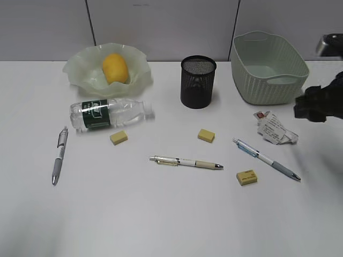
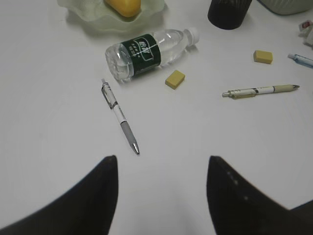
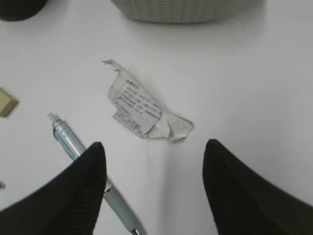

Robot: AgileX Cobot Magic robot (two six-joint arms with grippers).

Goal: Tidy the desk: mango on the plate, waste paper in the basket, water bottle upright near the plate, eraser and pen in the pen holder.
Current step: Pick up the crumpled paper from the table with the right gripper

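L to R on the desk [image 1: 161, 214]. Far left: a grey pen [image 1: 59, 155], long axis running near-far. The left gripper [image 2: 161, 196] hangs above bare desk w/ jaws well apart, nothing between them; this pen lies just ahead of it and slightly left. Behind: the plate [image 1: 136, 67] w/ the mango [image 1: 115, 68] already in it, so that step looks done. In front of the plate the water bottle [image 1: 110, 114] lies on its side, long axis left-right, cap toward the right; a yellow eraser [image 1: 119, 137] sits just beside it.

Centre: the pen holder [image 1: 198, 81], seemingly empty. Nearer the camera, a second eraser [image 1: 206, 135] and a cream pen [image 1: 185, 161] lying left-right.

Right: a third eraser [image 1: 246, 176], a blue-tipped pen [image 1: 265, 158] on a diagonal, then the waste paper [image 3: 144, 112] on the desk, in front of the basket [image 1: 268, 69].

Key relation: the right gripper [image 3: 154, 191], jaws wide, empty, sits above the desk to the right of the paper, not yet over it; in its wrist view the wad lies just ahead, roughly centred between the jaws, long axis diagonal. Right arm is clearly the nearer one. Likely next move: move left to the paper & down, close on it, carry it to the basket just beyond. Blue-tipped pen runs under the jaw on the left side of the wrist view, so it could get nudged.
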